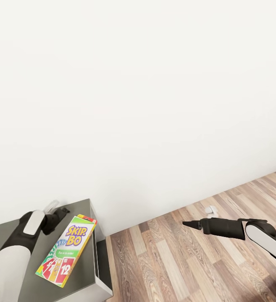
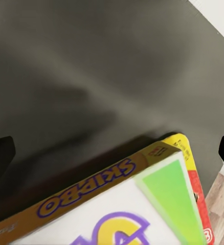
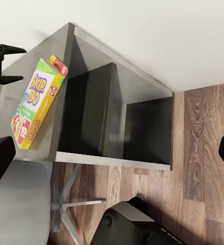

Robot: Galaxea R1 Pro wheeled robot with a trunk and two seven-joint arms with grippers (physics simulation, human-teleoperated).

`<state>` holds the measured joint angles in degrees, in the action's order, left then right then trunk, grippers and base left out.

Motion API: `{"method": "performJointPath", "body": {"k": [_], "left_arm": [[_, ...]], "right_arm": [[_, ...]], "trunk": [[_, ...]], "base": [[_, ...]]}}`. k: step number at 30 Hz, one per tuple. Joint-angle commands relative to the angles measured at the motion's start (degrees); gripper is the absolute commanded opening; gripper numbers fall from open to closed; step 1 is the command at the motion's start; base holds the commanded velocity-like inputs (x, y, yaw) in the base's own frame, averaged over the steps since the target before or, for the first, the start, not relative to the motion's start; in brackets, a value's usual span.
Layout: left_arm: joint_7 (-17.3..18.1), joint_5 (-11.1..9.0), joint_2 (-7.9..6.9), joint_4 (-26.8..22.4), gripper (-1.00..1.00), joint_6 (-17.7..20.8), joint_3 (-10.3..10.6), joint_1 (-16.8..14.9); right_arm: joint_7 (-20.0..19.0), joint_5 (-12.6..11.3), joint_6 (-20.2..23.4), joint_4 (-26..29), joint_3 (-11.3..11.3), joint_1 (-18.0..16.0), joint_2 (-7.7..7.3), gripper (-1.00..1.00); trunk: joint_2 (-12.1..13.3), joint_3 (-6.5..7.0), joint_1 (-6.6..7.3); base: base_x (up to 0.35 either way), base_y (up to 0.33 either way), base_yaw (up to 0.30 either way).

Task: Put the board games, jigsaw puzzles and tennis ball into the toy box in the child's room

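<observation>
Rainbow-printed and flat, the SKIP-BO board game (image 1: 66, 251) lies face up on the dark grey cabinet top (image 1: 83, 272) at the lower left of my head view, its red number cards toward me and its yellow edge toward the white wall (image 1: 138, 92). My left arm reaches over that same top, and my left gripper (image 1: 56, 209) sits just left of the far end of the box, near it but not holding it. From the left wrist camera, the box's yellow side panel (image 2: 86, 191) with its purple lettering rests on the dark surface, and the two dark fingertips (image 2: 0, 153) stand at opposite edges of the frame with nothing between them, so this gripper is spread wide.

My right arm stretches out over the wood-plank floor (image 1: 175, 260), well apart from the cabinet. My right gripper (image 1: 190, 224) points toward the cabinet; in the head view its black fingers taper to one tip, while the right wrist camera shows its fingertips (image 3: 0, 158) far apart at the frame's sides, wide and holding nothing. That camera also takes in the game (image 3: 36, 102) on the cabinet, the cabinet's open dark compartments (image 3: 117, 122) below it, and the left gripper's pointed black fingers (image 3: 7, 64) just beside the box. Something small and white shows against the floor in the head view; I cannot tell what it is.
</observation>
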<state>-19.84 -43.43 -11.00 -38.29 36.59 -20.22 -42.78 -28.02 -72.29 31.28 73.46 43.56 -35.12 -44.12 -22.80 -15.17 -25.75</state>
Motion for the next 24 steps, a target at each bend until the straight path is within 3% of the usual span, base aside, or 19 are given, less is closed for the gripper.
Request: {"method": "performJointPath", "body": {"k": [1,12,24], "left_arm": [[-0.5,-0.61,0.01,-0.09,1.0,0.2,-0.09,-0.04],[-0.52,1.02,-0.02,3.8,1.0,-1.37,1.21,-1.22],[-0.47,2.3,-0.11,13.02,1.0,-7.32,3.11,-4.66]], "right_arm": [[0.01,-0.41,0.16,-0.01,0.17,-0.12,-0.05,1.0],[-0.08,-0.47,0.18,0.08,0.13,-0.12,-0.11,1.0],[-0.16,-0.48,0.18,0.15,0.13,-0.12,-0.16,1.0]], "trunk": [[-0.12,-0.11,-0.04],[-0.12,-0.11,-0.04],[-0.12,-0.11,-0.04]], "base": [[0.0,0.0,0.0],[0.0,0.0,0.0],[0.0,0.0,0.0]]}}
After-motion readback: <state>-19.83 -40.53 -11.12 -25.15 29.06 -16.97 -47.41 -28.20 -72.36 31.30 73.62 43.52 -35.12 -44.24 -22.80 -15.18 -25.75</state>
